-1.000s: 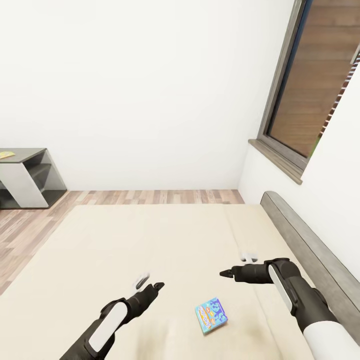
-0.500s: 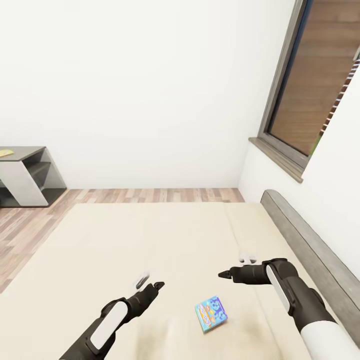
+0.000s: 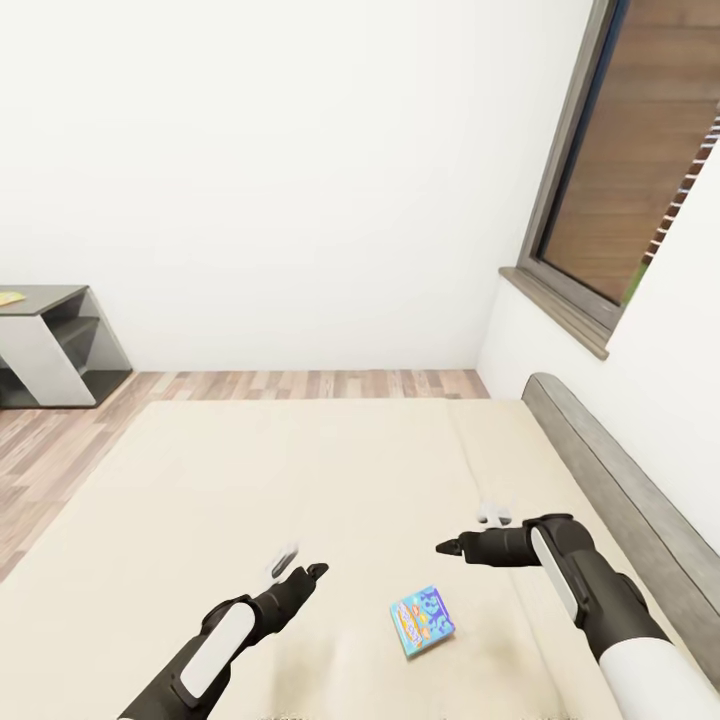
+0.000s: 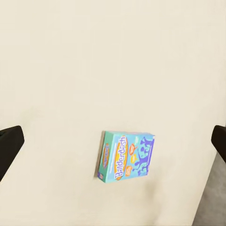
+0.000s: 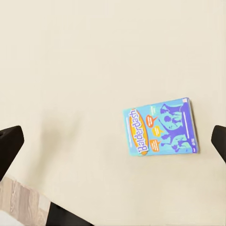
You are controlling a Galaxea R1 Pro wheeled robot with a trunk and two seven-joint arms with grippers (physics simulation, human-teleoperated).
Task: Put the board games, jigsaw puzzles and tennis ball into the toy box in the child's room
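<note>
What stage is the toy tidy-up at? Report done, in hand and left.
Done: nothing visible yet.
In hand: nothing. The left gripper and right gripper hover open above the bed, with the blue Balderdash board game lying flat on the mattress between them, ungrasped.
Left: grasp this game and carry it to the toy box; the state of the other toys can't be told.

Both arms were matte black with a long white oval panel set into each forearm, the left arm [image 3: 215, 645] slim and tapering, the right arm [image 3: 590, 585] ending in a white rounded upper segment.
</note>
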